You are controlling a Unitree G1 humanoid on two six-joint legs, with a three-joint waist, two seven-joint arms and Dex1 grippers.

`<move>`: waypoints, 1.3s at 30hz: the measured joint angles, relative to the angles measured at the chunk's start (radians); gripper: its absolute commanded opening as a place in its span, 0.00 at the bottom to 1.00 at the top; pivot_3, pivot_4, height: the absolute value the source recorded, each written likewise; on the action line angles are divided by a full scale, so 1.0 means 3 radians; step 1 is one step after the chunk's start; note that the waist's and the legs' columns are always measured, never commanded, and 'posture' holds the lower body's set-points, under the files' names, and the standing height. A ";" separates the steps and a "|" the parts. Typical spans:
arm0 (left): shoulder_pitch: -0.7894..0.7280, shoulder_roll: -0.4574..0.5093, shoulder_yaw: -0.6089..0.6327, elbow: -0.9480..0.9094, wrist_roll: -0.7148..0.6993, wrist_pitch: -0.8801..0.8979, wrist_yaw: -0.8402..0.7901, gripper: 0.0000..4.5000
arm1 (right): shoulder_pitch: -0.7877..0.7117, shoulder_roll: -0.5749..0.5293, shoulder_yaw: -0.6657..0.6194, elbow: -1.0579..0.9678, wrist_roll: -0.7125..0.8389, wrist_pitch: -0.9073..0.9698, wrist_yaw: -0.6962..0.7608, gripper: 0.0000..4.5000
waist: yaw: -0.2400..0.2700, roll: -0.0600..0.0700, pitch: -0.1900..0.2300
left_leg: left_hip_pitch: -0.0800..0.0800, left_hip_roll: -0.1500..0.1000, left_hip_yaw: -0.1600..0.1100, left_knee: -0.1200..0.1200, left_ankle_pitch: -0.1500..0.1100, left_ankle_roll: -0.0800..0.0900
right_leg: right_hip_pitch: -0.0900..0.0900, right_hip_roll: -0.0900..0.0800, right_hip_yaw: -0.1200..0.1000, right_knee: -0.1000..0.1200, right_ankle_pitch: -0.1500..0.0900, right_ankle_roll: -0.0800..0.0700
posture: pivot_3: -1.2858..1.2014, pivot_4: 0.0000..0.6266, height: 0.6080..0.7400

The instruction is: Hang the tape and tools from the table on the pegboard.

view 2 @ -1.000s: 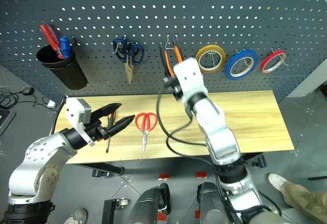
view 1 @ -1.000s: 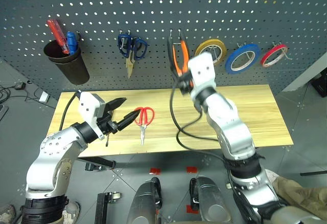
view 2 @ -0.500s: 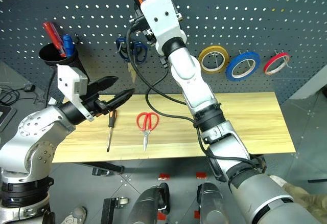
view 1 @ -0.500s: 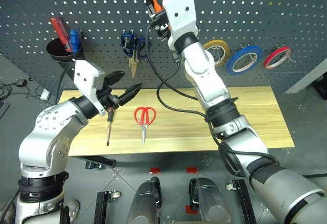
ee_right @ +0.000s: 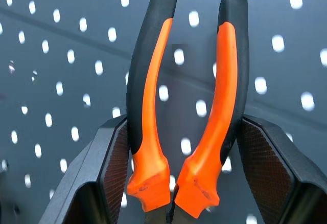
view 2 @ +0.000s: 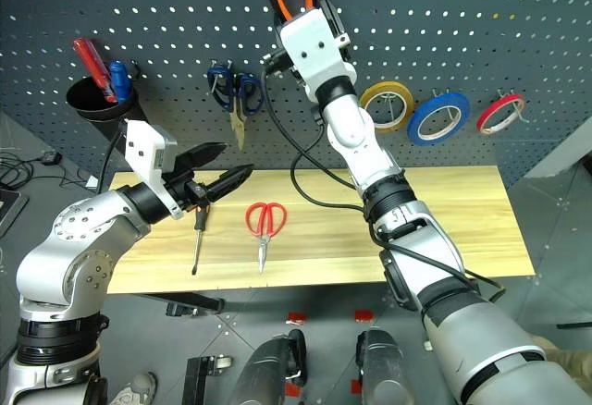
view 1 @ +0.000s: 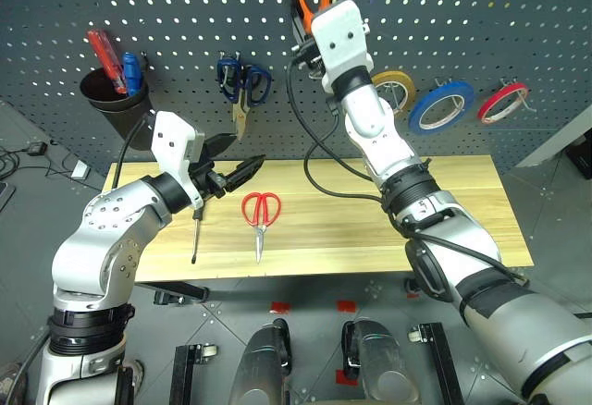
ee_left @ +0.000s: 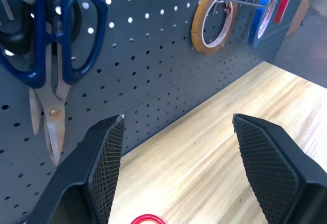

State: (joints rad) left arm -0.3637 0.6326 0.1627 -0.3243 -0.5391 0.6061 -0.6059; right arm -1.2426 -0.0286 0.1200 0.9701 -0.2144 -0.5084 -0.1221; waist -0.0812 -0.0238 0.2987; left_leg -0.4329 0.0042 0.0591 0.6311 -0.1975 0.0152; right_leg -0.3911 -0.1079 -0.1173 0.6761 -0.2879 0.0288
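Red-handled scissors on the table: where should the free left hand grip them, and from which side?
Take the red-handled scissors from above, probably at the neck just below the red loops. They lie flat, blades shut, pointing at the near edge of the table; the open left hand hovers beside them.

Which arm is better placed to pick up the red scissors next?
Left. The left gripper is open, empty, beside the red scissors; the right gripper holds the pliers at the pegboard.

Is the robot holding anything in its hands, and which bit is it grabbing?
The right gripper holds the pliers down near their head, where the two orange handles meet, handles pointing up at the pegboard. The left gripper is open and holds nothing.
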 measured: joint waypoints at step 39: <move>0.0625 -0.0800 -0.0179 0.0153 0.0522 0.1046 0.1295 1.00 | 0.3037 -0.0321 0.0257 -0.4043 0.1196 0.3447 0.1487 1.00 | 0.0087 -0.0007 0.0034 | 0.0002 0.0012 -0.0005 -0.0001 -0.0006 0.0000 | 0.0002 0.0009 -0.0003 -0.0004 0.0004 -0.0008 | 0.44 0.47 1.00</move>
State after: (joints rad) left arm -0.1760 0.3927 0.1090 -0.2783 -0.3826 0.9200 -0.2175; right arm -0.3315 -0.1250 0.1970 -0.2430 0.1445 0.5256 0.3238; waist -0.0550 -0.0259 0.3088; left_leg -0.4323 0.0076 0.0577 0.6309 -0.1993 0.0150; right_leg -0.3906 -0.1053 -0.1182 0.6750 -0.2868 0.0263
